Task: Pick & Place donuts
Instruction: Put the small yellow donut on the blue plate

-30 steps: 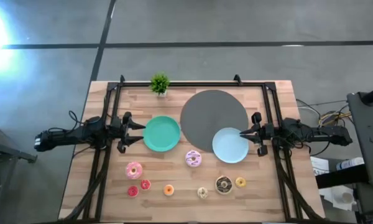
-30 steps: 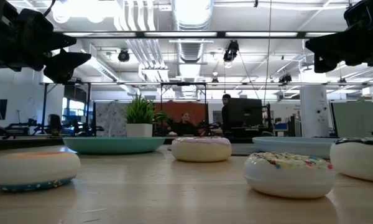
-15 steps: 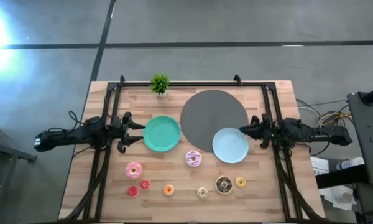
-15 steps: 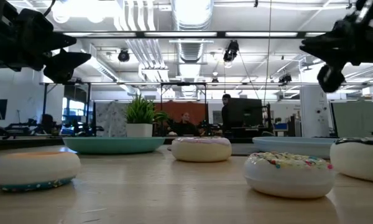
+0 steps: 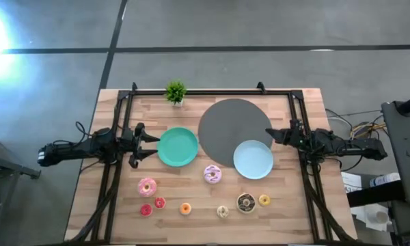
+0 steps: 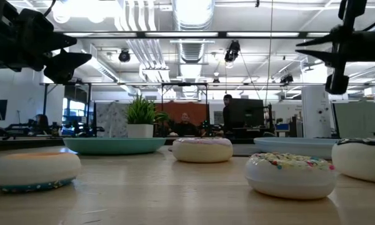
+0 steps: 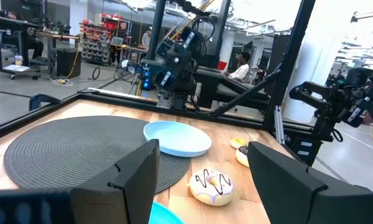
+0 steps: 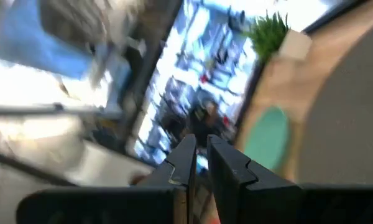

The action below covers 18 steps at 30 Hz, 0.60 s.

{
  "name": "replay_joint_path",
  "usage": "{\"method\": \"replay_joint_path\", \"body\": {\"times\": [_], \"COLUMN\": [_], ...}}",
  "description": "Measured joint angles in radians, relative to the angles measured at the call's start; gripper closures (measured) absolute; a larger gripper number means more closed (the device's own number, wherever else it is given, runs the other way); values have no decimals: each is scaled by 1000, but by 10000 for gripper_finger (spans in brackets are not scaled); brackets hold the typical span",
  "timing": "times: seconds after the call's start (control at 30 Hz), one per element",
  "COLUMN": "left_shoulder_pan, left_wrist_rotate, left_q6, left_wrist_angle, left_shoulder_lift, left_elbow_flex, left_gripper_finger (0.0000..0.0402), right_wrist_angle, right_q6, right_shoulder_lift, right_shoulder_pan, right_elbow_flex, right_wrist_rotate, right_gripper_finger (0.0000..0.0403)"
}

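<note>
Several donuts lie flat on the near half of the wooden table: pink (image 5: 147, 186), lilac-white frosted (image 5: 213, 174), chocolate (image 5: 245, 202), and tiny red (image 5: 145, 210), orange (image 5: 185, 208), cream (image 5: 222, 212) and yellow (image 5: 264, 200) ones. My left gripper (image 5: 150, 145) is open and empty, hovering just left of the teal plate (image 5: 178, 147). My right gripper (image 5: 270, 134) is shut and empty. It hangs above the table beyond the far right rim of the pale blue plate (image 5: 253, 159), rolled onto its side; its fingers show close together in the right wrist view (image 8: 199, 155).
A big grey disc (image 5: 232, 126) lies at the far middle, and the pale blue plate overlaps its near right edge. A small potted plant (image 5: 175, 91) stands at the far edge. Black frame rails (image 5: 116, 178) run along the left, right and far sides.
My right gripper has rolled about a quarter turn around its own axis and drifted slightly toward the table's far edge, away from the pale blue plate's rim. The donuts and plates have not moved.
</note>
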Motion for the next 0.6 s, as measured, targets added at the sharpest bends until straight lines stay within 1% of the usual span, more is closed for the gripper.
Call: {"method": "replay_joint_path", "body": {"times": [0.07, 0.17, 0.27, 0.4, 0.47, 0.53, 0.6], "left_shoulder_pan": [0, 0, 0, 0, 0, 0, 0], "left_wrist_rotate": [0, 0, -1, -1, -1, -1, -1], "left_q6": [0, 0, 0, 0, 0, 0, 0], "left_wrist_angle": [0, -3, -6, -6, -6, -6, -6], "left_shoulder_lift": [0, 0, 0, 0, 0, 0, 0], "left_elbow_flex": [0, 0, 0, 0, 0, 0, 0], "left_gripper_finger": [182, 182, 182, 182, 182, 182, 182], "right_wrist_angle": [39, 110, 123, 70, -8, -127, -288], "right_q6": [-13, 5, 29, 194, 269, 321, 349], "right_shoulder_lift": [5, 19, 61, 198, 292, 397, 497], "right_shoulder_pan": [1, 1, 3, 41, 91, 155, 222], "right_elbow_flex": [0, 0, 2, 2, 36, 114, 214], "right_wrist_rotate": [21, 14, -84, -177, -216, -230, -262], "right_gripper_finger": [369, 369, 369, 366, 358, 343, 325]}}
